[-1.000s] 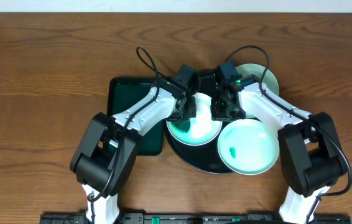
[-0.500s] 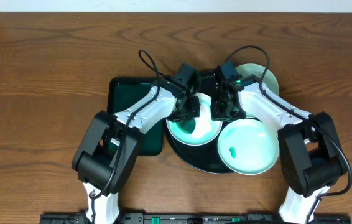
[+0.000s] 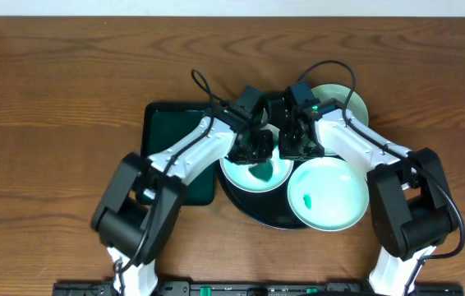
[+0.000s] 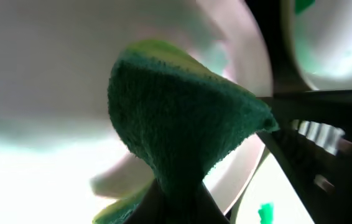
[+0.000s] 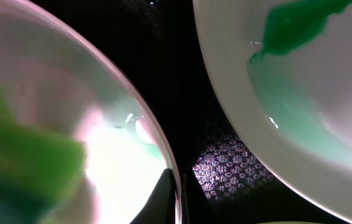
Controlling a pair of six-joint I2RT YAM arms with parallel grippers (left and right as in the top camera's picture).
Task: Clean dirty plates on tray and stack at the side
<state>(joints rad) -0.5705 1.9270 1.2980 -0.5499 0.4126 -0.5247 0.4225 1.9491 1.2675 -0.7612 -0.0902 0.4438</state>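
Note:
The round black tray [image 3: 253, 205] holds a white plate [image 3: 237, 174] on its left and a plate with a green smudge [image 3: 331, 197] at its front right. My left gripper [image 3: 257, 150] is shut on a green sponge [image 3: 262, 171] that presses into the left plate; the sponge is in the middle of the left wrist view [image 4: 176, 118]. My right gripper [image 3: 287, 148] is shut on that plate's right rim, seen in the right wrist view [image 5: 177, 186]. A third pale green plate [image 3: 347, 103] lies at the back right, partly hidden behind my right arm.
A dark green rectangular tray [image 3: 167, 136] lies left of the round tray, under my left arm. The smudged plate [image 5: 300, 93] lies close beside the held plate [image 5: 70, 124], with a strip of black tray [image 5: 182, 81] between them. Brown wooden table all round.
My left gripper has moved the sponge a little to the right across the left plate. My right gripper has stayed on the plate's rim.

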